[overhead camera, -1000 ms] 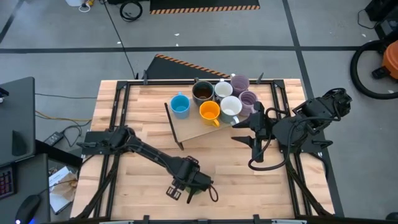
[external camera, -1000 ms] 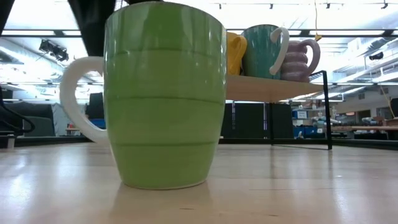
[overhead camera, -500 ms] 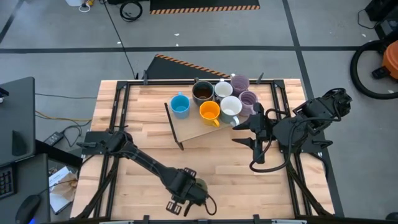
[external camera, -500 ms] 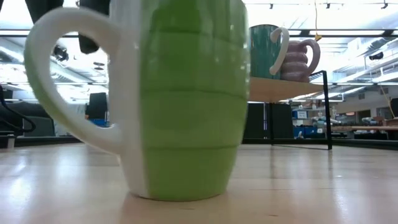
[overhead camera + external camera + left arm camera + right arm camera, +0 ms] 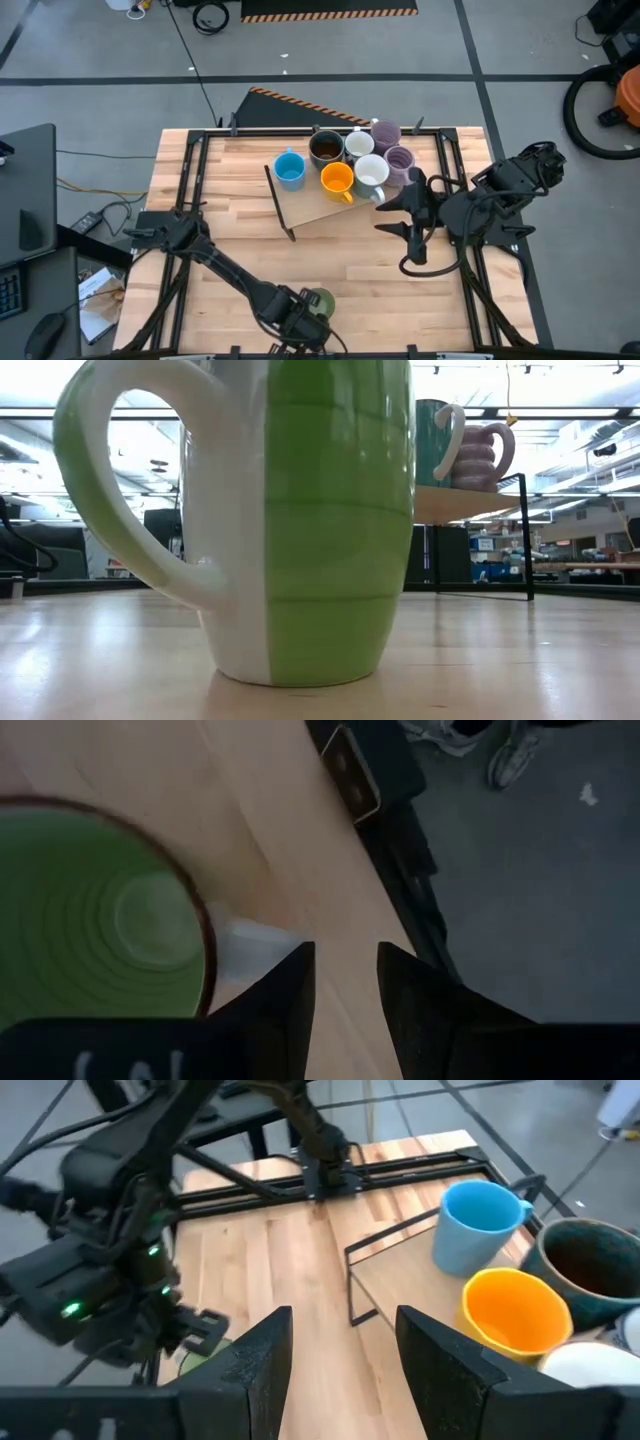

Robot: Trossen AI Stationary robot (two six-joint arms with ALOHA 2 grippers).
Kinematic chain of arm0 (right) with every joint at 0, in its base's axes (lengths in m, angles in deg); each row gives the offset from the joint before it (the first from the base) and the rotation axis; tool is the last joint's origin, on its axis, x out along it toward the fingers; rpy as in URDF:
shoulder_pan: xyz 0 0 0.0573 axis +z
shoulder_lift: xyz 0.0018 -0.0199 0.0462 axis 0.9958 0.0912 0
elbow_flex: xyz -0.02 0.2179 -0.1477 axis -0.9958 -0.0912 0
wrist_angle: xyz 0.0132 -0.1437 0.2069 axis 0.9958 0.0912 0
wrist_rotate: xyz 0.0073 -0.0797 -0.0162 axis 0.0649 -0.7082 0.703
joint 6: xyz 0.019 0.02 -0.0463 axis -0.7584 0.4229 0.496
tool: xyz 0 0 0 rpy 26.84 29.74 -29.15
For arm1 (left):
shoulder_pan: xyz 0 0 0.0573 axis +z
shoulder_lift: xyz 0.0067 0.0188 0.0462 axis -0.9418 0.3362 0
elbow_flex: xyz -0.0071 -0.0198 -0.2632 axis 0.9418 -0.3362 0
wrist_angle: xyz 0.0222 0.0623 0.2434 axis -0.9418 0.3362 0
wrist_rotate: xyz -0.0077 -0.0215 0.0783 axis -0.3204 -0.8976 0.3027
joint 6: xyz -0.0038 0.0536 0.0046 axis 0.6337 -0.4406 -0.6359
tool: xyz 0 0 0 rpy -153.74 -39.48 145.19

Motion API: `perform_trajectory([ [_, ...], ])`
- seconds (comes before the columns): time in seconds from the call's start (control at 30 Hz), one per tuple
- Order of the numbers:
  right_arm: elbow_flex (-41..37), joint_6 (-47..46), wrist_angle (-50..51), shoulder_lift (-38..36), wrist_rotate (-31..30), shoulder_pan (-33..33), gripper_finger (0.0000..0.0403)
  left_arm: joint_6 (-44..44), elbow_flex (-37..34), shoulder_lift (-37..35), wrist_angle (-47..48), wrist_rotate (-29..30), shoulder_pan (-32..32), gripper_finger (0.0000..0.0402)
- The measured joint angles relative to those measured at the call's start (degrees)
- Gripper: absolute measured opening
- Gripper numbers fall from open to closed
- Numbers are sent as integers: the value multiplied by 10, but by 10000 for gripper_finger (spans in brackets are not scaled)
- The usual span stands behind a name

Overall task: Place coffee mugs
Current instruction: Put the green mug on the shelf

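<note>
From above I see the left gripper (image 5: 300, 325) crowding the green ribbed ceramic mug (image 5: 320, 300), well in front of the raised wooden shelf (image 5: 310, 208); its fingers (image 5: 290, 1005) are slightly parted beside the white handle (image 5: 245, 945), gripping nothing. The right gripper (image 5: 405, 205), parted and empty, waits beside the shelf. That mug overfills my low view, rim cut off.

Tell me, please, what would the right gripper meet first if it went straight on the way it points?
Probably bare table: the right gripper, jaws open, points across it towards the left arm; the shelf leg and orange mug lie to one side. Depth is uncertain.
</note>
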Motion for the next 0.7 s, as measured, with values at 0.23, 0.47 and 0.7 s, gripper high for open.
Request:
perform_trajectory([
  [0.23,0,-52,0,0,-14,0,185,-33,3,-4,-2,14,-10,116],
  [0.47,0,-101,-2,12,-18,4,185,-54,59,-6,78,92,-8,116],
  [0.7,0,-112,-4,60,-7,7,185,-107,66,-5,88,170,-8,141],
])
